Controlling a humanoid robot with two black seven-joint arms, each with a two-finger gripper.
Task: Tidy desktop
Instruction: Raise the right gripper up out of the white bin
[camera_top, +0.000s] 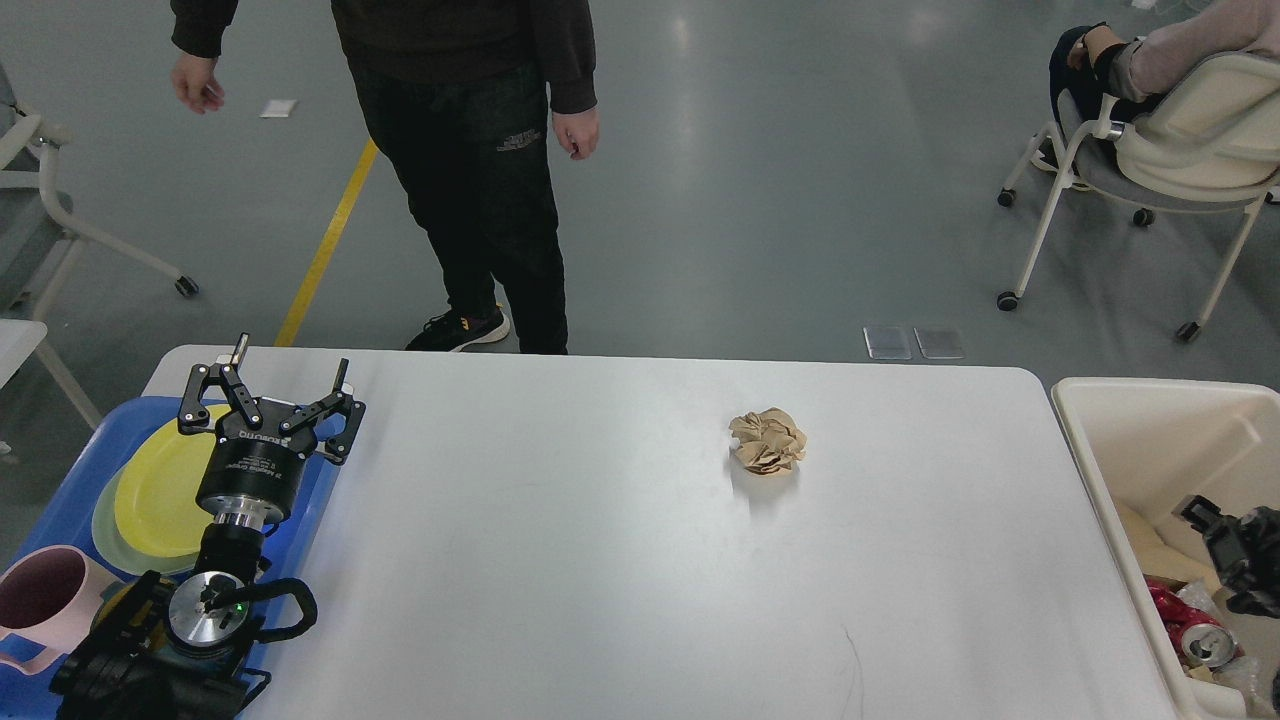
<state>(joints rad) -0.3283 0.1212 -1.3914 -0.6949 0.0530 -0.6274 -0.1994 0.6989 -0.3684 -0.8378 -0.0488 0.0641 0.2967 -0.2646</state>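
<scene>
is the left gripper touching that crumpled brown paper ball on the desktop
Apart. The head view shows the left gripper open above the blue tray, with a wide stretch of bare desktop between it and the paper ball.

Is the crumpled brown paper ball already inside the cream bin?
No, the paper ball lies on the desktop, well apart from the cream bin at the right edge.

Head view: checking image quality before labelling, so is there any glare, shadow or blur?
Head view: soft glare on the desktop and floor; crumpled paper sharp, faint shadow just below it; right gripper dark, indistinct at the frame edge.
</scene>
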